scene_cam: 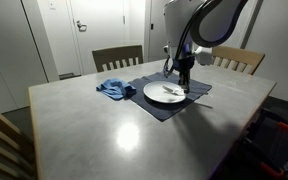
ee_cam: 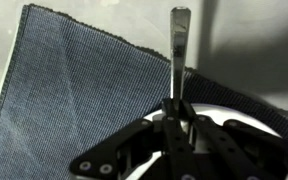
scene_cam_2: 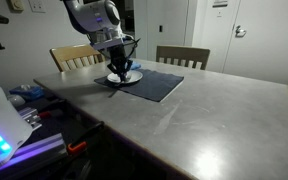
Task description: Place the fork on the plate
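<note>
The white plate (scene_cam: pixel 162 92) lies on a dark grey placemat (scene_cam: pixel 154 105); it also shows in the other exterior view (scene_cam_2: pixel 124 77) and in the wrist view (ee_cam: pixel 219 108). My gripper (scene_cam: pixel 183 84) hangs just over the plate's edge and is shut on the fork (ee_cam: pixel 177 50). In the wrist view the fork's thin metal handle sticks out from between the fingertips (ee_cam: pixel 176 108), over the placemat (ee_cam: pixel 74 90). The fork's tines are hidden by the jaws. In an exterior view a dark sliver, perhaps the fork's end, shows past the placemat's edge.
A crumpled blue cloth (scene_cam: pixel 114 89) lies on the grey table (scene_cam: pixel 104 130) beside the placemat. Wooden chairs (scene_cam: pixel 117 57) (scene_cam: pixel 239 60) stand at the far edge. A cluttered bench with cables (scene_cam_2: pixel 24 110) sits beside the table.
</note>
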`<state>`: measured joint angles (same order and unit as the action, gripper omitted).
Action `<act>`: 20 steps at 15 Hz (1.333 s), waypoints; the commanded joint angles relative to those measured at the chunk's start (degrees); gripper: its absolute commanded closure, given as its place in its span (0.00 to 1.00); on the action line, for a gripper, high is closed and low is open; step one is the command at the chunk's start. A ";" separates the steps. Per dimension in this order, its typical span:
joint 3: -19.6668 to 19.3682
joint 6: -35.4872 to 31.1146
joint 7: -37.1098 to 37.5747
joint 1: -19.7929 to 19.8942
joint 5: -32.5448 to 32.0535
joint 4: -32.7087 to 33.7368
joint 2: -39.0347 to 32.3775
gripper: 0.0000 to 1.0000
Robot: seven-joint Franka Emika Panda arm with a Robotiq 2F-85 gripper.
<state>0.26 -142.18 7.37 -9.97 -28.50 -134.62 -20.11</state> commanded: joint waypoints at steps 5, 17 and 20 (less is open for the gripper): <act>-0.07 1.86 -2.86 -0.59 -0.36 2.04 -1.61 0.97; -0.39 2.26 -2.25 -0.68 -0.59 2.04 -0.62 0.26; -0.82 1.52 -1.28 -0.68 -1.06 0.46 1.28 0.04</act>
<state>0.11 -141.39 5.51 -10.33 -28.50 -132.86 -21.14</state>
